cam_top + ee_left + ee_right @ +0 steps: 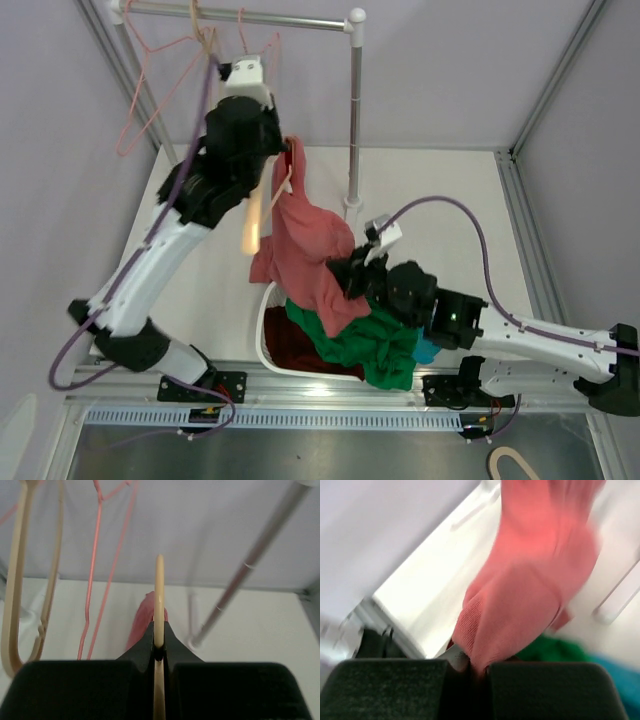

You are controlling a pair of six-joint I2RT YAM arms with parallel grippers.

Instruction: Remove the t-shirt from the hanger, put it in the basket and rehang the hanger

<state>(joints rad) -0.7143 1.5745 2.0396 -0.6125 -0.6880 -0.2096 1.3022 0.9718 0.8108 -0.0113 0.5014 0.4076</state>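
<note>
A pink t-shirt hangs from a pale wooden hanger above the table. My left gripper is shut on the hanger; in the left wrist view the hanger runs up from between the shut jaws, with the shirt behind it. My right gripper is shut on the shirt's lower part; in the right wrist view the pink cloth bunches into the closed jaws.
A white basket below the shirt holds green, dark red and blue clothes. A metal rack with a rail and a post stands at the back, with pink wire hangers and a wooden one on it.
</note>
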